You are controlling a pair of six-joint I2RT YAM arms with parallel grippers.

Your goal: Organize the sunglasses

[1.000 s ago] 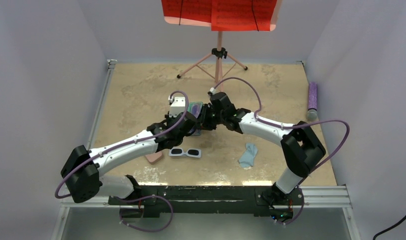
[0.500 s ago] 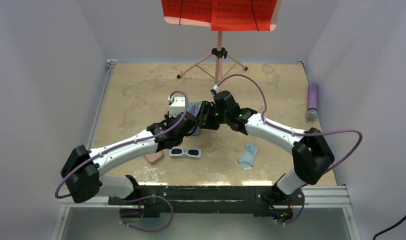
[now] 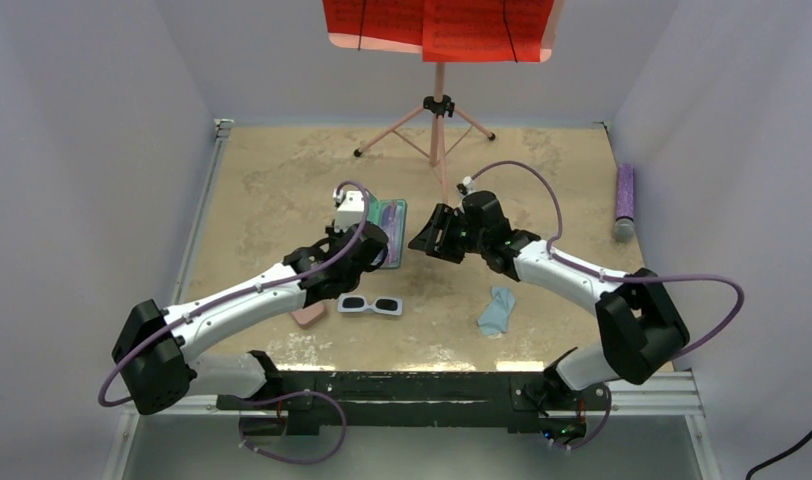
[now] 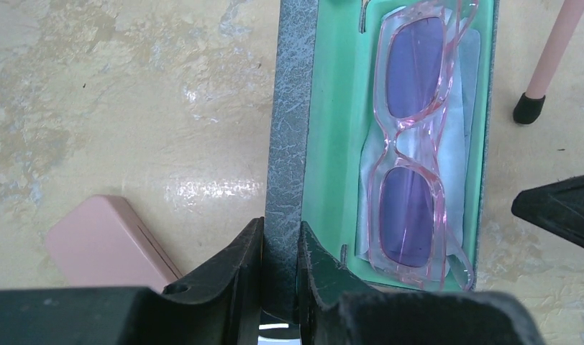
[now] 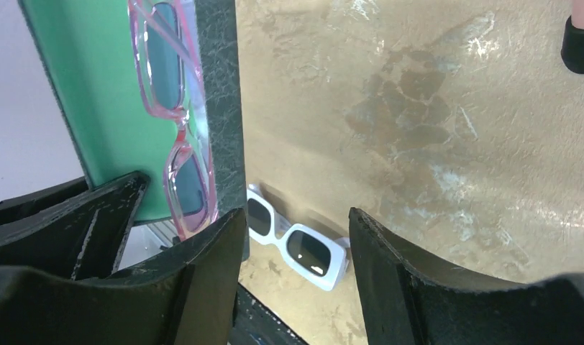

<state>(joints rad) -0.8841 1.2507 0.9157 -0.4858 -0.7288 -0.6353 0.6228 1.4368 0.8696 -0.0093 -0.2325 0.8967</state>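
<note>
The pink translucent sunglasses (image 4: pixel 411 144) lie on a pale cloth inside an open grey-blue case (image 4: pixel 289 108) with green lining. My left gripper (image 4: pixel 280 233) is shut on that case's grey edge and holds it mid-table (image 3: pixel 390 222). My right gripper (image 3: pixel 429 236) hangs open just right of the case, touching nothing. Its wrist view shows the pink pair (image 5: pixel 178 122) against the green lining. The white sunglasses (image 3: pixel 370 305) with dark lenses lie flat on the table nearer the arm bases, also seen between the right fingers (image 5: pixel 296 246).
A closed pink case (image 3: pixel 307 317) lies left of the white pair. A light blue cloth (image 3: pixel 497 310) sits at front right. A pink tripod stand (image 3: pixel 437 125) rises at the back, and a purple cylinder (image 3: pixel 624 198) lies by the right wall.
My right gripper has opened and drawn back to the right, away from the case. The left arm still holds the case, which now shows its green inside.
</note>
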